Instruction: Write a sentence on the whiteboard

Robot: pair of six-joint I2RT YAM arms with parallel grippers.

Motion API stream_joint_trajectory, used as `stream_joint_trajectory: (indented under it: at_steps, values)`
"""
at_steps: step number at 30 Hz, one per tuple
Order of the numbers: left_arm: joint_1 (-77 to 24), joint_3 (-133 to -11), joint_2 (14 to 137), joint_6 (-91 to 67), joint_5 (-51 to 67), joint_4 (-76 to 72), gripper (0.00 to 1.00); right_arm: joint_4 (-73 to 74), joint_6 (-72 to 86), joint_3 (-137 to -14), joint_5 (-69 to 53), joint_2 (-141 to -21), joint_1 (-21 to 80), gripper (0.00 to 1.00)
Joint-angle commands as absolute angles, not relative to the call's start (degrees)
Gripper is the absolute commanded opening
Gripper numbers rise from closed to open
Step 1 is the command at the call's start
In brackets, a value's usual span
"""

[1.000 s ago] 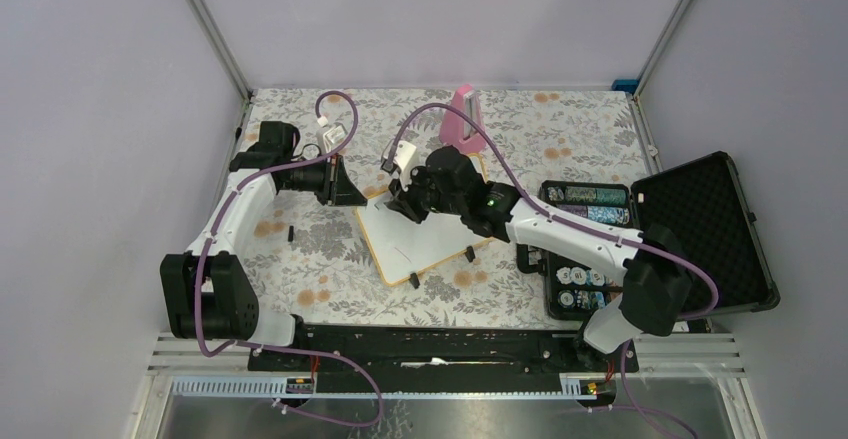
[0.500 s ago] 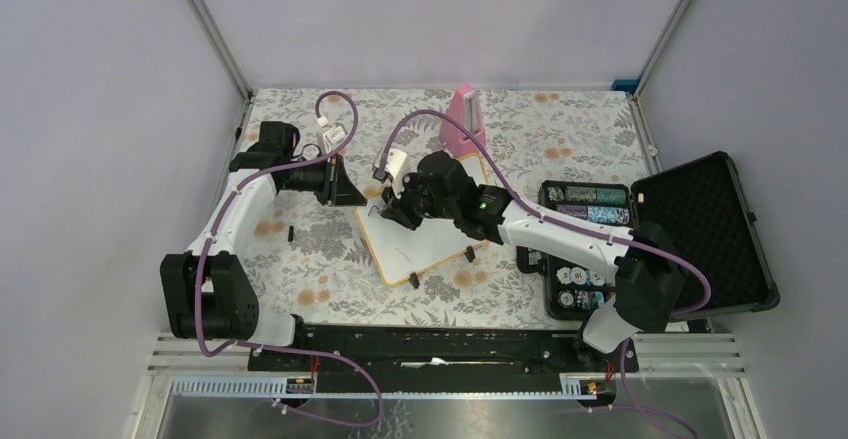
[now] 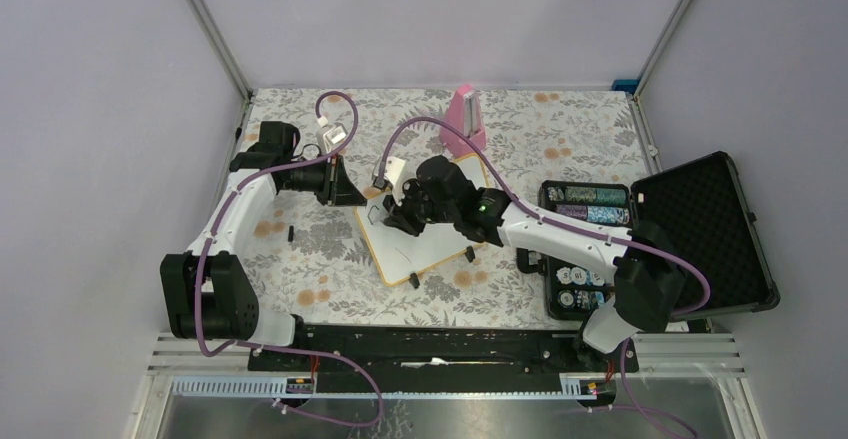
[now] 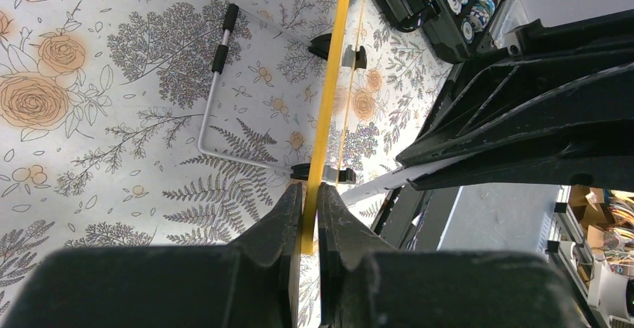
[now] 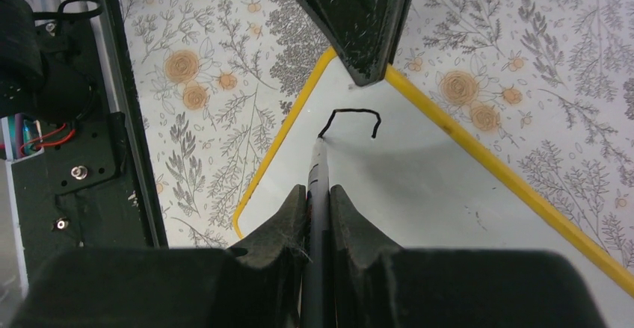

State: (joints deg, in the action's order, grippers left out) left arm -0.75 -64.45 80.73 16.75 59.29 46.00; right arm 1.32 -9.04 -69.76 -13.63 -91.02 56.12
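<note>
Whiteboard (image 3: 418,255) stands tilted mid-table on the flowered cloth (image 3: 300,249), its left corner's yellow rim pinched between the shut fingers of the left gripper (image 4: 309,187). Over it the right gripper (image 5: 318,190) is clamped on a black marker (image 5: 318,165), whose tip meets the sentence (image 5: 353,111) (one hooked stroke so far), and that arm hides the board's far part from above. A pink block (image 3: 463,119) stands behind, and an open black case (image 3: 700,229) lies on the right.
</note>
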Motion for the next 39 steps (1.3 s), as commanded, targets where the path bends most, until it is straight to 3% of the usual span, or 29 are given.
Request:
stream_joint_trajectory:
  at_steps: [1,17,27,39]
  values:
    - [-0.5,-64.4,80.0,17.7,58.6,44.7,0.0,2.4,-10.6,-68.5,-13.8,-89.1,56.5,0.0]
    - [-0.5,-64.0,78.9,17.6,57.7,44.6,0.0,3.6,-11.9,-67.8,-9.2,-85.9,55.9,0.0]
    - [-0.5,-64.0,78.4,17.7,57.5,44.6,0.0,6.1,-11.6,-67.6,-17.0,-81.4,54.3,0.0]
    - [-0.5,-64.0,78.5,17.9,57.9,44.6,0.0,4.8,-11.5,-67.0,-16.5,-82.7,52.9,0.0]
